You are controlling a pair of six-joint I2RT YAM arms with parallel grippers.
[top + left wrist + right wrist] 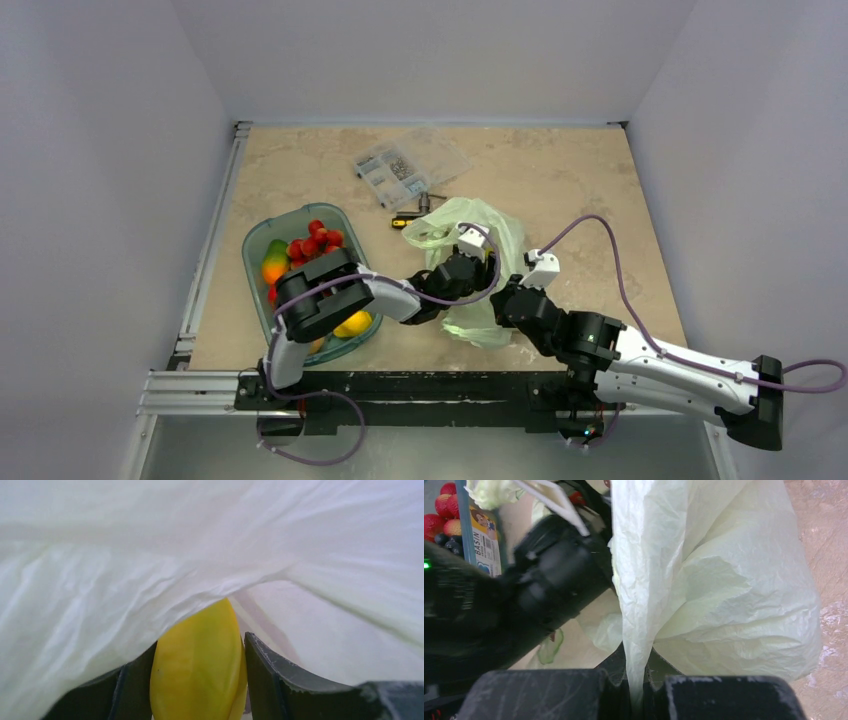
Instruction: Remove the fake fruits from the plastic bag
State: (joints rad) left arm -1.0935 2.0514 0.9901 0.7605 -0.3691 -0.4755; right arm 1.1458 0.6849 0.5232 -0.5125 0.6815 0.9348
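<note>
The yellow-green oblong fruit is inside the plastic bag, standing lengthwise between the two dark fingers of the left pincer. The pincer has closed partway, as wide as the fruit, with one finger against each flank. Crinkled pale film drapes over the fruit's tip and fills the rest of the left wrist view. No other fruit shows there.

From above, the bag lies about the middle of the desk, bunched and translucent. The left arm comes in from 8 o'clock, and its end is buried in the bag's mouth. At the bag's 5 o'clock edge the right pincer is pinched tight on a thin fold of film. The rest of the bag billows out beyond its fingers, toward 12 o'clock in the right wrist view.

At 9 o'clock from the bag is a clear teal oval tray. It holds a red strawberry cluster, an orange-and-green fruit and a yellow fruit, partly hidden by the left arm. At 11 o'clock from the bag, toward the far edge of the desk, lies a clear compartment box of small hardware. A small dark tool lies between that box and the bag.
</note>
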